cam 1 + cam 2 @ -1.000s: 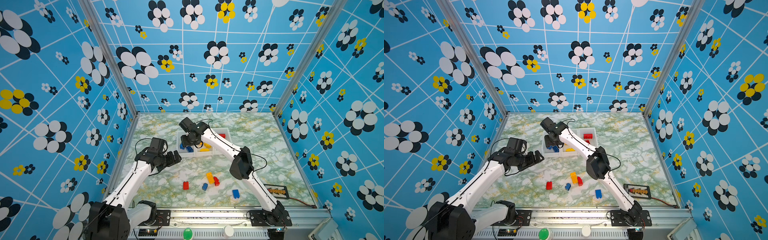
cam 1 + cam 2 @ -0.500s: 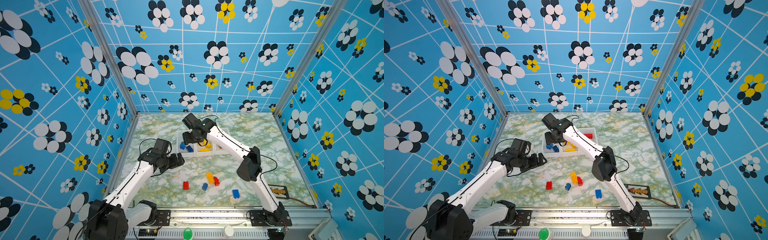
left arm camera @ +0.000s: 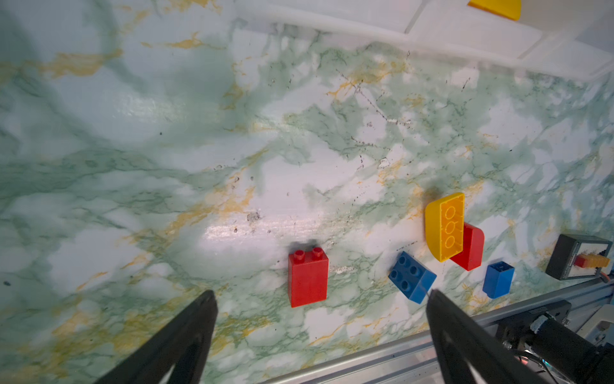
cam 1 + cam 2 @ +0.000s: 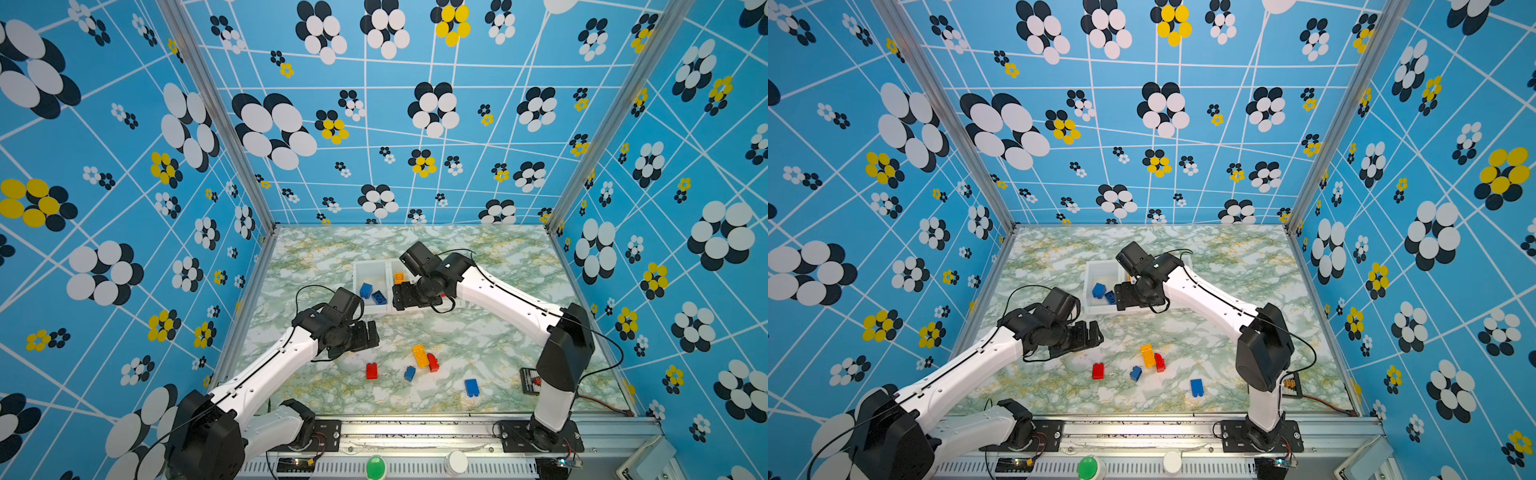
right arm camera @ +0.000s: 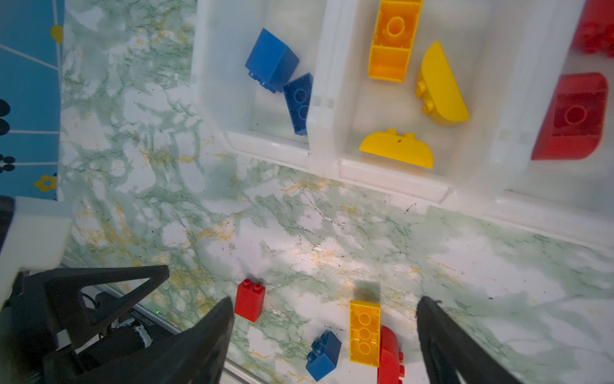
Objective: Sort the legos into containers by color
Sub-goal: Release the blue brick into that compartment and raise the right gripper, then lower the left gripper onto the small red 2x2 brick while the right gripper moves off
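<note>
Blue flowered walls (image 4: 374,124) close 3 sides, and a metal rail (image 4: 415,422) closes the front. Marble table (image 4: 490,332): open, bare room on the right half, behind the bins and along the left wall.

Left arm (image 4: 270,374) reaches in from the front-left corner. Right arm (image 4: 507,303) comes from the front-right, its elbow raised near the right wall.

Bins (image 4: 365,266): 3, white, joined in a row, mid-table toward the back.
- Both top views show only the leftmost clearly, with 2 blue bricks (image 4: 372,293) inside. The right arm covers most of the rest.
- The right wrist view fills that in: 3 yellow pieces (image 5: 438,86) in the middle bin, red pieces (image 5: 571,116) in the third.

Tray (image 3: 576,256): black, by the rail. It is half hidden behind the right arm in both top views and plain in the left wrist view.

Right gripper (image 5: 325,301): at the bins' front edge, jaws wide, nothing between them.
Left gripper (image 4: 368,334): above bare table just left of the loose legos, jaws wide, empty.

Loose legos, 5, near the front:
- red brick (image 4: 372,370)
- small blue brick (image 4: 409,373)
- long yellow brick (image 4: 420,355) against a rounded red piece (image 4: 433,362)
- far blue brick (image 4: 471,387), apart, toward the tray
</note>
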`<state>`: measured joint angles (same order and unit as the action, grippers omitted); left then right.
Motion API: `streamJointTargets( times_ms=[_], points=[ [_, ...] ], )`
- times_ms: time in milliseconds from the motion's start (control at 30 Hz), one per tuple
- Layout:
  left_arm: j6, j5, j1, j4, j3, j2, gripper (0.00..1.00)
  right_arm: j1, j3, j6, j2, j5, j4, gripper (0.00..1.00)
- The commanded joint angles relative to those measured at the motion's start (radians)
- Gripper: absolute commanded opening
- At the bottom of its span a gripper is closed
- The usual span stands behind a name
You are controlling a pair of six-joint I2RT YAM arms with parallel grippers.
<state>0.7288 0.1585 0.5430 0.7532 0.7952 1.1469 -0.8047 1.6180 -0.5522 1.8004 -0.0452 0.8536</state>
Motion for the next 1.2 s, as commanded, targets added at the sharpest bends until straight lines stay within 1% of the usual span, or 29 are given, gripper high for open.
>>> streamJointTargets(
  times_ms=[0, 200, 400, 533, 700, 900, 1167],
  points=[
    [0.092, -0.072, 0.052, 0.072, -0.022, -0.022, 0.98, 0.033, -0.132, -0.034, -0.105, -0.037, -0.059, 0.89],
    [0.159, -0.14, 0.153, 0.116, -0.028, 0.001, 0.92, 0.085, -0.313, -0.045, -0.233, -0.063, -0.096, 0.89],
    [0.218, -0.167, 0.232, 0.091, -0.037, 0.069, 0.85, 0.11, -0.415, -0.058, -0.311, -0.065, -0.122, 0.89],
    [0.235, -0.185, 0.264, 0.068, -0.028, 0.129, 0.8, 0.121, -0.46, -0.066, -0.356, -0.065, -0.128, 0.89],
    [0.237, -0.199, 0.287, 0.063, -0.005, 0.206, 0.74, 0.134, -0.512, -0.074, -0.409, -0.064, -0.124, 0.89],
    [0.24, -0.195, 0.292, 0.031, 0.002, 0.255, 0.65, 0.142, -0.552, -0.091, -0.453, -0.055, -0.124, 0.9],
    [0.215, -0.177, 0.299, -0.001, 0.041, 0.328, 0.62, 0.152, -0.564, -0.094, -0.478, -0.044, -0.118, 0.9]
  ],
)
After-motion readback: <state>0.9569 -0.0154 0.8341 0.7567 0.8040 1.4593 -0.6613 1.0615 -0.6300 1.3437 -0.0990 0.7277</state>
